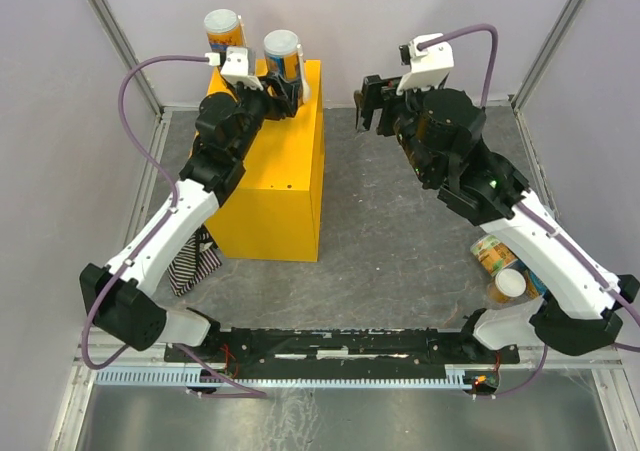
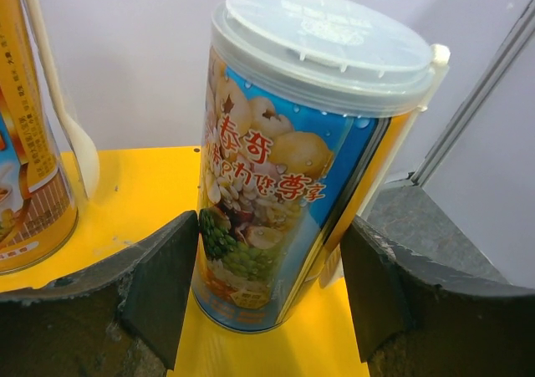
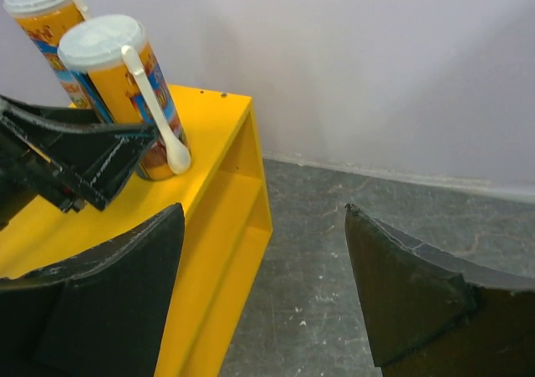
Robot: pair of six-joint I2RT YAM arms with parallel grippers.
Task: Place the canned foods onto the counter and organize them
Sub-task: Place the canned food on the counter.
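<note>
Jaws of left gripper (image 2: 272, 256) flank a glossy, plastic-lidded cylindrical can (image 2: 284, 168) on the smooth yellow counter (image 2: 142, 185), grip unclear; right gripper (image 3: 263, 218) gapes.

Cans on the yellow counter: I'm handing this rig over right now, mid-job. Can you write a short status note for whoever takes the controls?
Left pincer: straddles the blue-labelled can, which stands upright at the far end of the counter. Whether it is pressing the can cannot be told.
Right pincer: open, empty, in the air to the right of the counter.
Done: two cans are on the counter. The orange can stands just left of the blue-labelled one.
Left: at least two more, a green-labelled can and a white-lidded can, sit on the table by the right arm, partly hidden. They need moving up and lining up.
</note>
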